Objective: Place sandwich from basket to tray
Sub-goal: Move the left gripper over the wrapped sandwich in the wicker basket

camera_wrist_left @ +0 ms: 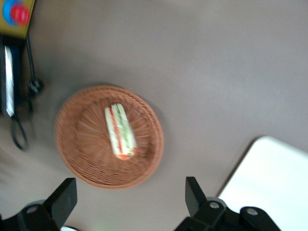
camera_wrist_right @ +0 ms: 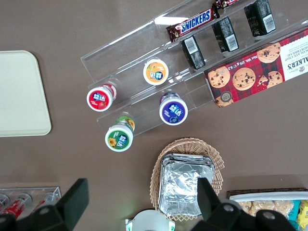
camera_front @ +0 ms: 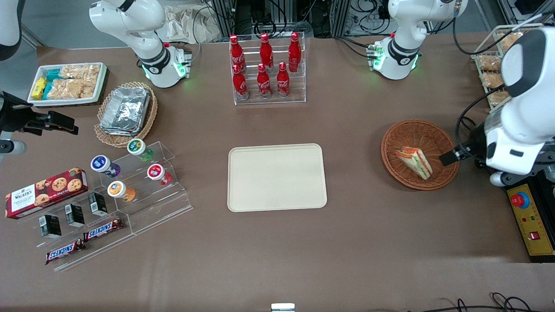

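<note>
The left wrist view is blurry, so the sandwich's (camera_wrist_left: pixel 121 132) wrapping is hard to make out there. In the front view the big white arm covers most of the gripper (camera_front: pixel 451 157), and only a dark tip pokes out over the basket's (camera_front: pixel 392 143) rim.

The arm reaches in from the working arm's end of the table, with the gripper up high, looking down. Its two fingers (camera_wrist_left: pixel 62 198) are spread wide apart and hold nothing.

The sandwich lies in the round brown basket, far below the gripper and a little toward the tray (camera_front: pixel 276 177). The tray sits flat on the table (camera_front: pixel 347 242), well apart from the gripper, toward the parked arm's end.
</note>
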